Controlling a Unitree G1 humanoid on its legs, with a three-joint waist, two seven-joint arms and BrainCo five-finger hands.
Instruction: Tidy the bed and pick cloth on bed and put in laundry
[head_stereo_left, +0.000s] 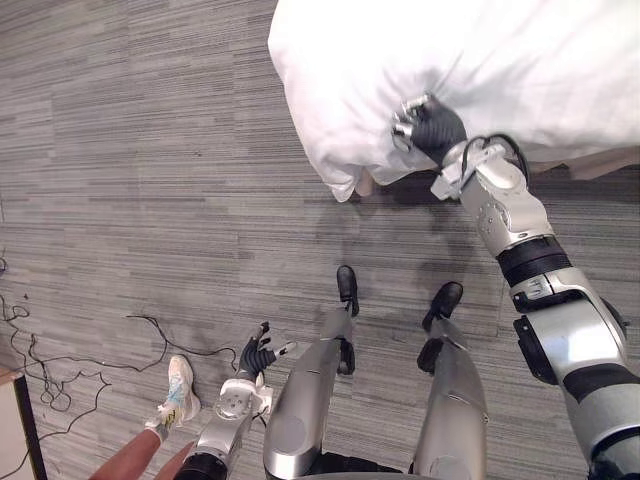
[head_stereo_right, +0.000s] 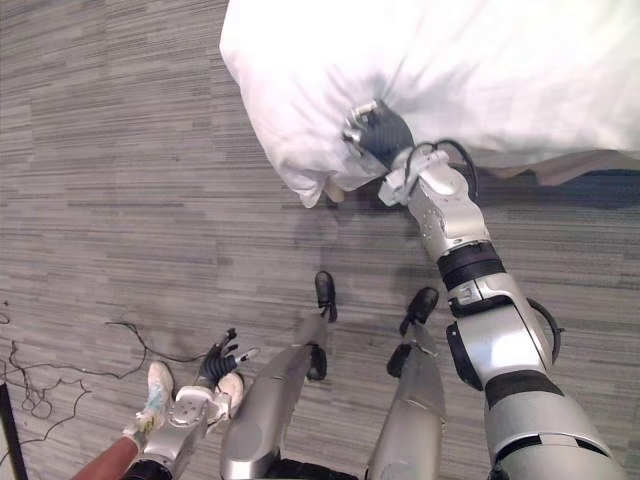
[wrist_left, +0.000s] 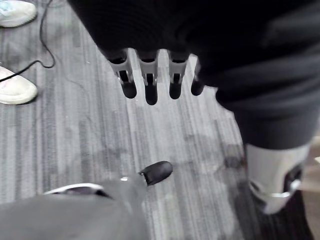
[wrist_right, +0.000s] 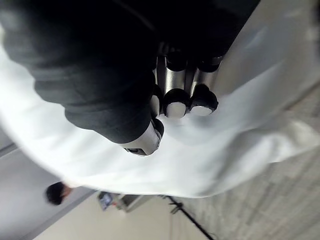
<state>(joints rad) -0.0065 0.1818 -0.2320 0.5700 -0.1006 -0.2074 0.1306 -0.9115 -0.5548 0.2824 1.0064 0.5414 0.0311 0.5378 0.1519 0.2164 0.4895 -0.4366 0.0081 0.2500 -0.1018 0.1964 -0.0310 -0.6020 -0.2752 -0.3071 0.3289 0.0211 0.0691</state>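
Note:
A big white pillow-like bedding bundle (head_stereo_left: 480, 60) hangs over the grey carpet at the upper right. My right hand (head_stereo_left: 432, 128) reaches up into its lower edge, and the cloth puckers where the hand grips it. In the right wrist view the fingers (wrist_right: 177, 102) are curled tight against the white cloth (wrist_right: 260, 75). My left hand (head_stereo_left: 258, 354) hangs low at the bottom left, near the floor. Its fingers (wrist_left: 150, 82) are straight and hold nothing.
A person's leg and white shoe (head_stereo_left: 178, 388) stand close to my left hand, and both shoes (wrist_left: 15, 92) appear in the left wrist view. Thin cables (head_stereo_left: 40, 370) lie tangled on the carpet at the far left. A tan edge (head_stereo_left: 600, 160) peeks from under the bedding at the right.

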